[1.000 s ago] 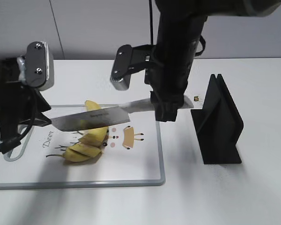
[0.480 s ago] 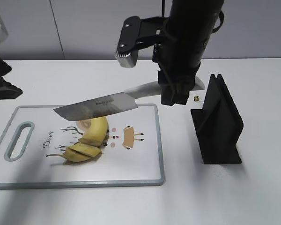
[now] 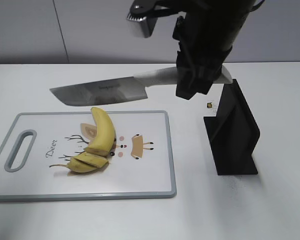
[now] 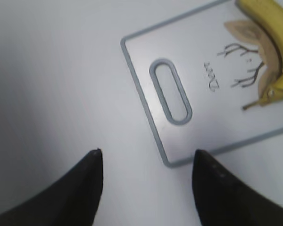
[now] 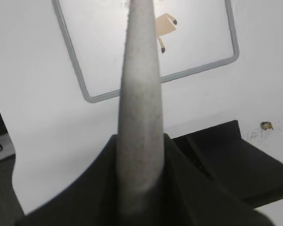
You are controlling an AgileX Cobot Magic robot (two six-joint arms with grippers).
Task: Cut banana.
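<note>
The yellow banana (image 3: 104, 131) lies on the white cutting board (image 3: 150, 185), with slices (image 3: 88, 162) cut across its stem end; it also shows in the left wrist view (image 4: 269, 19). My right gripper (image 3: 192, 90) is shut on the grey handle (image 5: 139, 108) of a knife and holds the blade (image 3: 100, 93) level in the air above the banana, well clear of it. My left gripper (image 4: 146, 162) is open and empty, above the bare table beside the board's handle-hole end (image 4: 170, 90). It is out of the exterior view.
A black knife stand (image 3: 232, 131) stands right of the board; it also shows in the right wrist view (image 5: 236, 160). A small brown crumb (image 3: 209, 105) lies by it. A brown cartoon deer print (image 3: 137, 145) marks the board.
My right gripper has lifted the knife up off the banana and back. My left arm has withdrawn to the left, out of the exterior view.
</note>
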